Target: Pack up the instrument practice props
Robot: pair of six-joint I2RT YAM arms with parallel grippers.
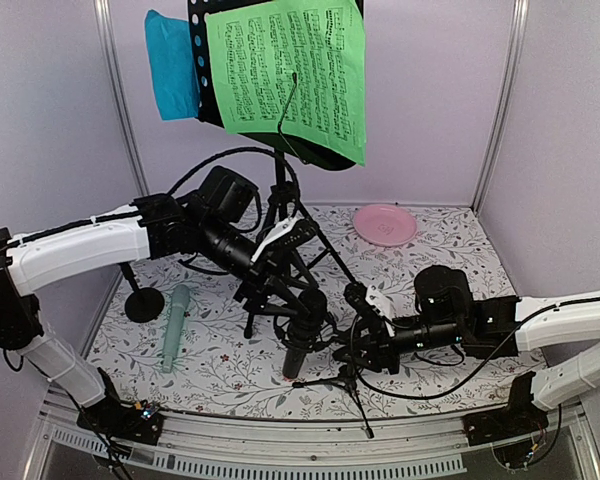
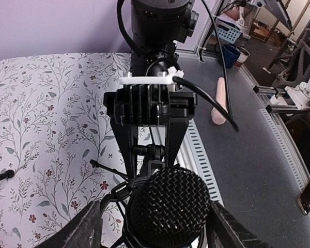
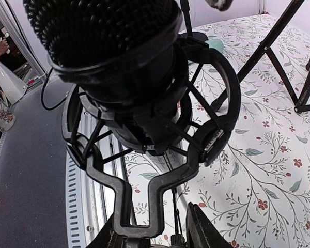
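Note:
The black microphone (image 1: 303, 338) sits upright in a black shock-mount support (image 3: 144, 150) on a small tripod (image 1: 352, 392) near the table's front. My left gripper (image 2: 157, 223) is open and straddles the mic's mesh head (image 2: 165, 206). Its left finger (image 2: 82, 228) stands apart from the head and its right finger (image 2: 231, 227) is close beside it. My right gripper (image 3: 150, 235) is shut on the support's forked yoke, low down, from the right. The mint-green microphone (image 1: 175, 325) lies at the left. The rack (image 1: 205, 60) holds the green sheet (image 1: 290, 70) and the blue sheet (image 1: 172, 65).
A second black support with a round base (image 1: 143, 303) stands by the left wall. The pink plate (image 1: 385, 223) lies at the back right. The rack's tripod legs (image 1: 320, 250) spread behind both grippers. Black cables (image 1: 430, 385) trail across the front.

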